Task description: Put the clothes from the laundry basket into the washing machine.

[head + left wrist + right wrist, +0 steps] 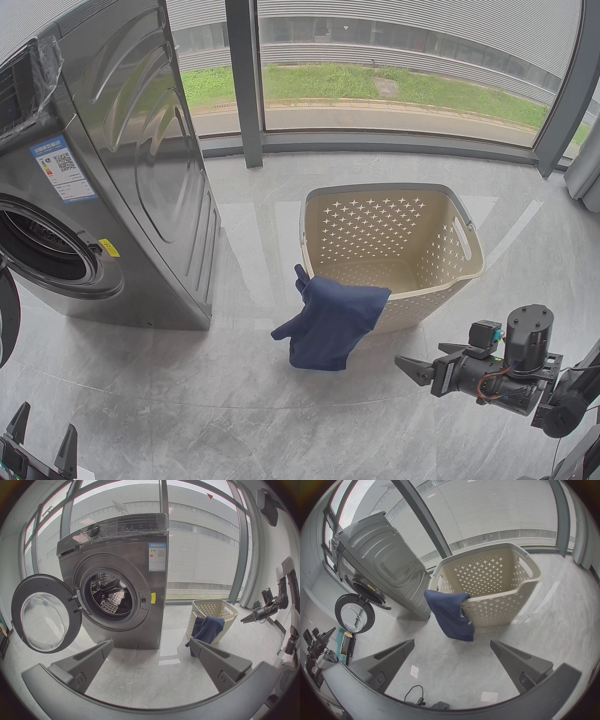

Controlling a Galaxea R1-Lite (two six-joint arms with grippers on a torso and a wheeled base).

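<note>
Blue garment (331,328) draped over the rim of the laundry basket (387,187), beside the open washing machine (144,156). Left gripper (47,417) and right gripper (420,354): both empty, jaws apart

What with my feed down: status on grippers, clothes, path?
Left gripper open, empty. Right gripper open, empty. Blue garment draped over laundry basket rim, hanging outside. Washing machine door open; no obstruction seen.
</note>
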